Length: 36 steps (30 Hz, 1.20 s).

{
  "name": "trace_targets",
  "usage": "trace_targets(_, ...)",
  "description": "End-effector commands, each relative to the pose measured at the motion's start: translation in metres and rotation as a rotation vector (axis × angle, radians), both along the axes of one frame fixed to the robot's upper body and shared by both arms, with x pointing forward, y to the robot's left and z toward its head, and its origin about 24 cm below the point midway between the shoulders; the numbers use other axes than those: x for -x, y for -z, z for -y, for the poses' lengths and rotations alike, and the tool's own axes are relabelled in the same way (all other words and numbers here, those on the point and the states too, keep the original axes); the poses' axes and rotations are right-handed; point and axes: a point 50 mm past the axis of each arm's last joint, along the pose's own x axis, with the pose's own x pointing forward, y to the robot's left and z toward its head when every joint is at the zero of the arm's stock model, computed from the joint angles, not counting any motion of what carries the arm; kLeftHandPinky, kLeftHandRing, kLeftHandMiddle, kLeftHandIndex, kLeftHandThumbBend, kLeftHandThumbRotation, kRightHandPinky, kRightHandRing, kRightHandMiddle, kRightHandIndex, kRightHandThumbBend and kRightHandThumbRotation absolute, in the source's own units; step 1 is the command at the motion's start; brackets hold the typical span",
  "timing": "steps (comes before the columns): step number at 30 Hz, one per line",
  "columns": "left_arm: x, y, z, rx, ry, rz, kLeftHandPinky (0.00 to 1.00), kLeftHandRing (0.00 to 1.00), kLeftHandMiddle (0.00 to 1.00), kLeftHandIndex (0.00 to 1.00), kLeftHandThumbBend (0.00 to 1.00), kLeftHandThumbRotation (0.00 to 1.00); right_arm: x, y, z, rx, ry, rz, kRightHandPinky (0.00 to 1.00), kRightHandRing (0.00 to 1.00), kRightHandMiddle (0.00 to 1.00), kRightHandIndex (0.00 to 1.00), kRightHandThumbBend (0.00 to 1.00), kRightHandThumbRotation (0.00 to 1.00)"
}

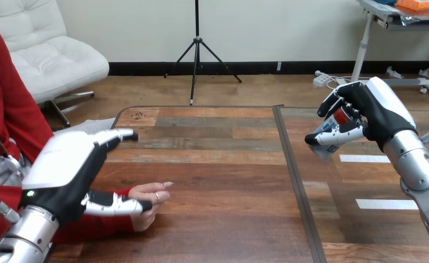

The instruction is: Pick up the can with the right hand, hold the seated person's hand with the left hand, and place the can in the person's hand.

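Near the front-left edge of the brown wooden desk (217, 181), the left hand (64, 170) is spread open, thumb over the wrist behind the person's hand (149, 200), which rests on the desk. Well apart, toward the far right, the right hand (373, 112) clasps the tilted silver-and-red metal can (332, 127) (raised off the desk), so it must travel left.
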Motion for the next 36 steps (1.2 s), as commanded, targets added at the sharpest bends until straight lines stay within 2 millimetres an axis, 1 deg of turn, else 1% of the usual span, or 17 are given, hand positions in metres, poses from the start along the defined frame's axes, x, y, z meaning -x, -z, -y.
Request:
trace_targets(1, -0.008, -0.02, 0.005, -0.023, 0.041, 0.021, 0.79, 0.85, 0.87, 0.84, 1.0, 0.39, -0.01, -0.03, -0.006, -0.02, -0.034, 0.122, 0.38, 0.39, 0.44, 0.44, 0.89, 0.0)
trace_targets(8, -0.01, -0.021, 0.003, -0.03, 0.035, -0.045, 0.77, 0.85, 0.88, 0.84, 1.0, 0.35, -0.01, -0.031, -0.006, -0.018, -0.034, 0.119, 0.38, 0.39, 0.44, 0.44, 0.88, 0.0)
trace_targets(16, -0.012, -0.022, 0.002, -0.057, 0.024, -0.113, 0.74, 0.85, 0.87, 0.84, 1.0, 0.33, -0.01, -0.031, -0.007, -0.009, -0.034, 0.123, 0.37, 0.39, 0.44, 0.44, 0.89, 0.0)
trace_targets(23, -0.014, -0.021, 0.003, -0.072, 0.013, -0.148, 0.72, 0.84, 0.86, 0.84, 1.0, 0.3, -0.01, -0.031, -0.007, -0.013, -0.035, 0.124, 0.37, 0.39, 0.44, 0.44, 0.88, 0.0)
trace_targets(30, -0.016, -0.018, 0.003, -0.095, 0.001, -0.17, 0.72, 0.84, 0.87, 0.84, 1.0, 0.26, -0.01, -0.03, -0.007, -0.016, -0.034, 0.117, 0.38, 0.4, 0.45, 0.44, 0.87, 0.0)
trace_targets(36, -0.018, -0.015, 0.004, -0.119, -0.015, -0.186, 0.75, 0.85, 0.88, 0.85, 1.0, 0.22, -0.01, -0.03, -0.006, -0.014, -0.031, 0.115, 0.38, 0.4, 0.45, 0.44, 0.87, 0.0)
